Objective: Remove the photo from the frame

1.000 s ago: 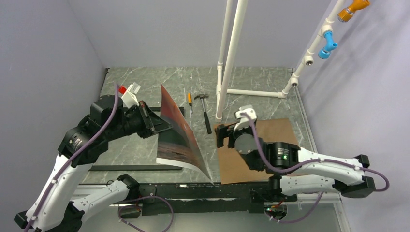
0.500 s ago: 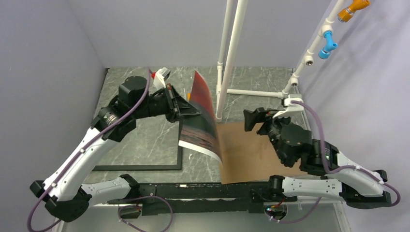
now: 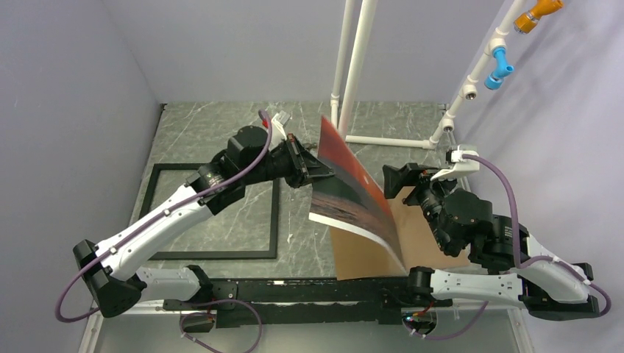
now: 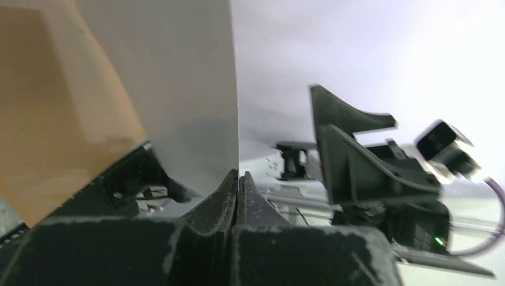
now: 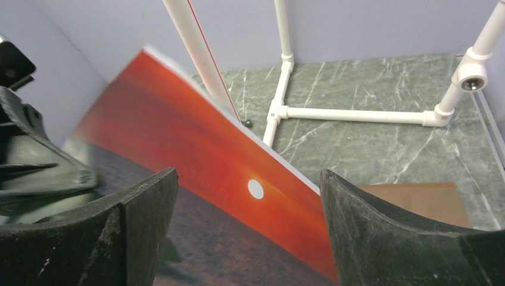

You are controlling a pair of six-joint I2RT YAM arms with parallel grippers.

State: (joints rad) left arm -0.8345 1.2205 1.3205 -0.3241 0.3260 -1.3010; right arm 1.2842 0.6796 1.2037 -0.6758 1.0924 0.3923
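Now left fingers [image 4: 221, 196] pinch the photo [image 3: 353, 191] outside the frame [image 3: 221, 254]; right fingers [image 5: 143, 220] spread.

The frame [image 3: 275, 220] lies on my worktop's [image 3: 221, 132] left, a board [image 3: 360, 257] to its right, the photo [image 3: 353, 195] in the air over that board, between my left end effector [image 3: 326, 175] and right end effector [image 3: 403, 182].

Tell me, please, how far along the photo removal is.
Done: the photo is out; the frame lies empty on the table. In hand: the left gripper pinches the photo's edge, holding it aloft above the brown board; right gripper open. Left: probably setting it down.
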